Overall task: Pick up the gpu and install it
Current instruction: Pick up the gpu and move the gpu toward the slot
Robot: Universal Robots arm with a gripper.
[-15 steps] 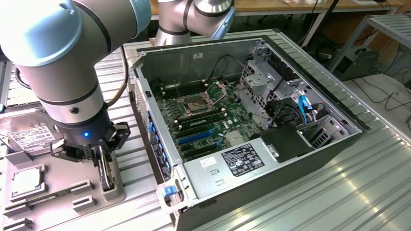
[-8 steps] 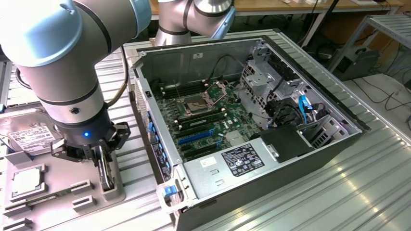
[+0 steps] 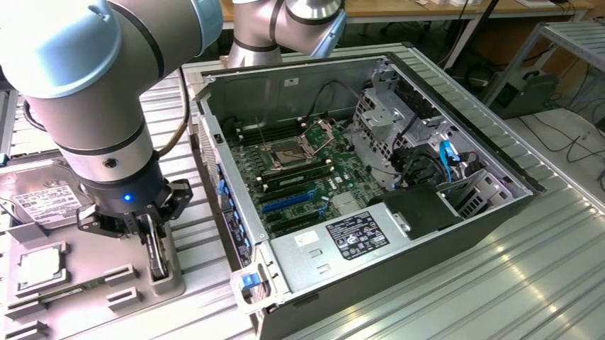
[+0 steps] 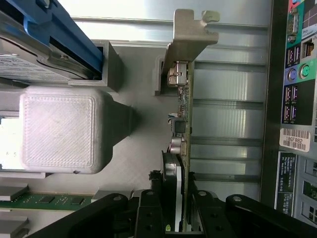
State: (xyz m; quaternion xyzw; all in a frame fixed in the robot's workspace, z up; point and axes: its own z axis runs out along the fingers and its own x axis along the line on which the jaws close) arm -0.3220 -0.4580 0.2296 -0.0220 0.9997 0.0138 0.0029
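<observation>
The gpu (image 3: 161,261) stands on edge in a slot of the grey holder tray (image 3: 95,280), at the exterior view's left of the open PC case (image 3: 515,180). My gripper (image 3: 151,230) points straight down over the card. In the wrist view the gpu (image 4: 181,106) is edge-on, with its silver bracket at the far end and its black cooler near the gripper (image 4: 174,210). The black fingers (image 4: 150,210) straddle the card, one on each side with no gap, so the gripper is closed on it. The motherboard (image 3: 302,177) lies exposed inside the case.
A silver hard drive (image 3: 42,202) and a square CPU chip (image 3: 40,265) sit on the same tray. The case's rear wall (image 3: 222,205) rises close beside the arm. In the wrist view a grey printed block (image 4: 59,131) stands near the card, and the case's rear ports (image 4: 299,74) are alongside.
</observation>
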